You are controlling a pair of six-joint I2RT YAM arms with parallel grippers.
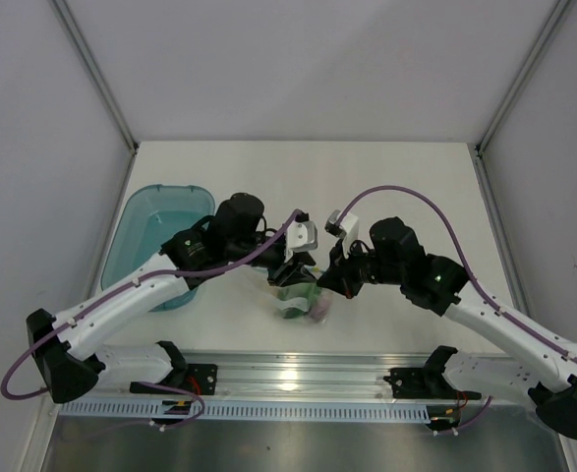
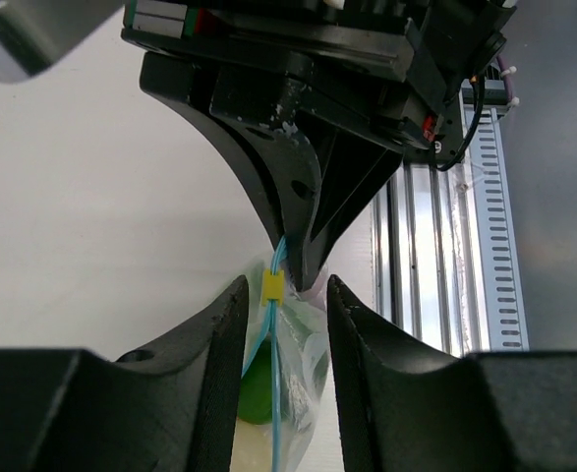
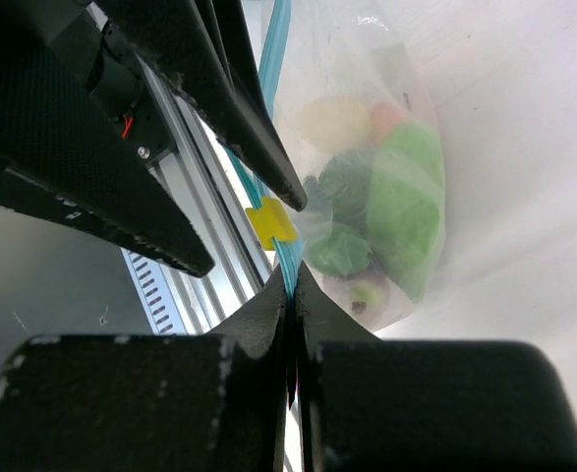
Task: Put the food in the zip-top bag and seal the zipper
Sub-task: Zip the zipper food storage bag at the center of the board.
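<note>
Left tool (image 2: pixel 286 290): half parted astride zipper (image 2: pixel 271 413), gripping nothing
Right tool (image 3: pixel 291 285): clamped on zipper
Long axis: along zipper, tool to tool

Bright, even light is cast from above; glare is seen on the rail (image 1: pixel 288 379) at 6 o'clock. The right gripper (image 3: pixel 291 290) is rendered dark and soft.

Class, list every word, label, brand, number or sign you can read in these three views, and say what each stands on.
None: no text can be read in any view.
The bag, its zipper and the yellow slider carry no print.
The slotted rail shows only slots.
Small red marks on the right gripper are too blurred to read.
</note>
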